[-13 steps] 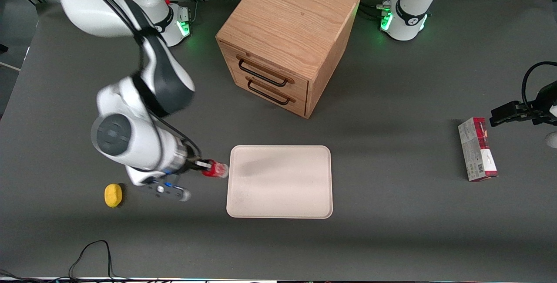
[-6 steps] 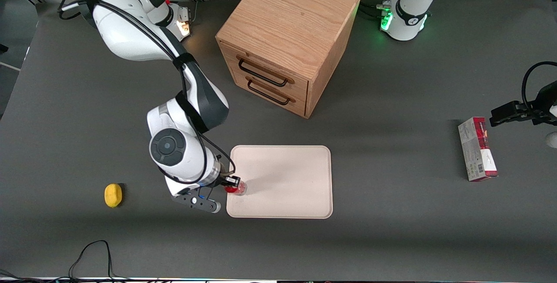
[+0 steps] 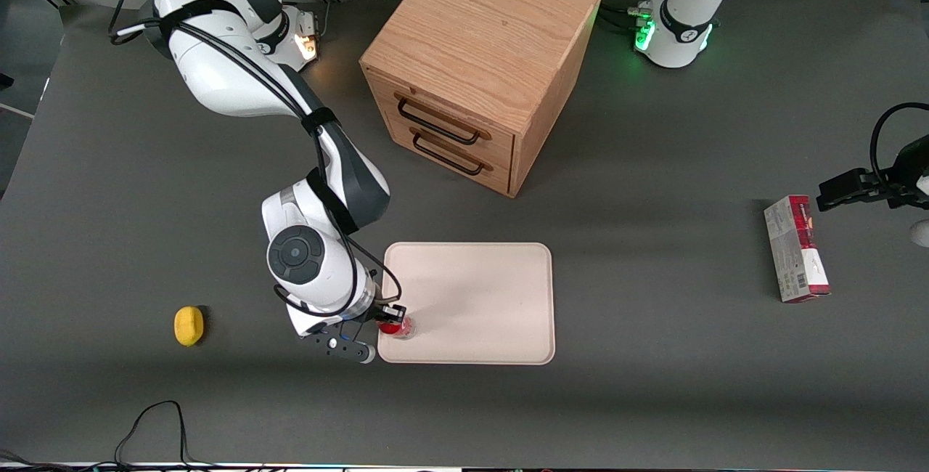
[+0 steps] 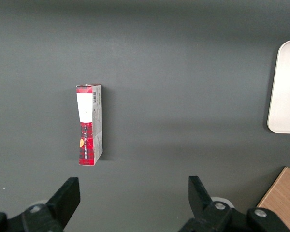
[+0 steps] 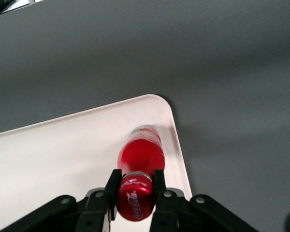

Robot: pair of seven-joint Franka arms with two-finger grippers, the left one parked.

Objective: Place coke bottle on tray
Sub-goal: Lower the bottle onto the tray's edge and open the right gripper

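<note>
My right gripper (image 3: 393, 318) is shut on the coke bottle (image 3: 398, 327), holding it by its red cap. The bottle stands upright with its base on or just above the beige tray (image 3: 479, 290), at the tray's corner nearest the front camera toward the working arm's end. In the right wrist view the red cap (image 5: 135, 199) sits between the two black fingers (image 5: 112, 186) of the gripper (image 5: 135, 183), and the bottle's red body (image 5: 141, 154) reaches down to the tray (image 5: 53, 159) close to its rounded corner.
A wooden drawer cabinet (image 3: 479, 65) stands farther from the front camera than the tray. A yellow lemon-shaped object (image 3: 189, 325) lies beside the working arm. A red-and-grey carton (image 3: 796, 248) lies toward the parked arm's end, also in the left wrist view (image 4: 89, 123).
My right gripper carried the bottle from beside the tray over its rim and came nearer the front camera. The bottle turned from tilted to upright at the tray's near corner.
</note>
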